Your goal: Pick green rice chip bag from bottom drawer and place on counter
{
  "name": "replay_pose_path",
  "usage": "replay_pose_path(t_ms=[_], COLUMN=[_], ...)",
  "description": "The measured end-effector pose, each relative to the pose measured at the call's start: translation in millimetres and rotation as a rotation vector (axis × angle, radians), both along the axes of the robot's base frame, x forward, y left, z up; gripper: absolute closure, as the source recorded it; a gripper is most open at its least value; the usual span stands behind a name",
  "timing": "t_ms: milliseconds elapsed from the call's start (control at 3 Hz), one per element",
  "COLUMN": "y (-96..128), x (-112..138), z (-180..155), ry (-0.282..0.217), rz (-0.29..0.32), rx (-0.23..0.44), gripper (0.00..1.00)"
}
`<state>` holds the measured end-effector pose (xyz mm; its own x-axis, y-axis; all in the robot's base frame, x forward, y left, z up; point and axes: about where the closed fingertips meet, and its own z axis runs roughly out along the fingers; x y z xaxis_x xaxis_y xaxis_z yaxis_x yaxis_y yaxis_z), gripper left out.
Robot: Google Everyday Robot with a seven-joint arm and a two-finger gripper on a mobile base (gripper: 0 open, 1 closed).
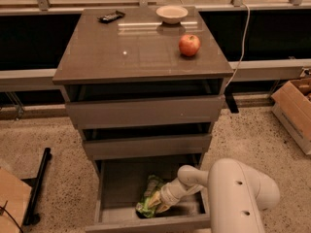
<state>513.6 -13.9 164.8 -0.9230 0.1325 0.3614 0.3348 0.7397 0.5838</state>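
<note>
- The bottom drawer (121, 178) is pulled well out over the speckled floor. Its left side is bare, while the right half is crowded by the white arm (240, 193), which reaches in from the lower right.
- The two drawers above overhang the back of the open one, with dark gaps over their fronts.
- The bench (121, 52) is mostly open on its left and front. An apple (189, 45) sits near the right edge, and a pale bowl (172, 13) and a flat dark object (111, 17) lie along the back edge.
- The bottom drawer holds only the chip bag (149, 187). It lies near the middle, towards the front wall.
- The hand (158, 201) is down in the drawer and pressed against the bag's lower right part. It is about a third open and closing, but I cannot tell whether it has hold of the bag.
- The bag is crumpled and bright green with pale yellowish patches. It lies lengthwise, front to back.
- A cardboard box (294, 110) stands on the floor to the right, well apart from the cabinet.
</note>
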Motion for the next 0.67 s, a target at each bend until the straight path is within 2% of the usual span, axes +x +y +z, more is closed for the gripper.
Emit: replay_pose_path(t_ms=[333,667], y=[0.9,-0.1], x=[-3.7,-5.7], z=[-1.0,3.1], ry=[0.014,0.020], rz=[-0.001,-0.010], rx=[-0.017,-0.031], gripper=[0.87,1.00])
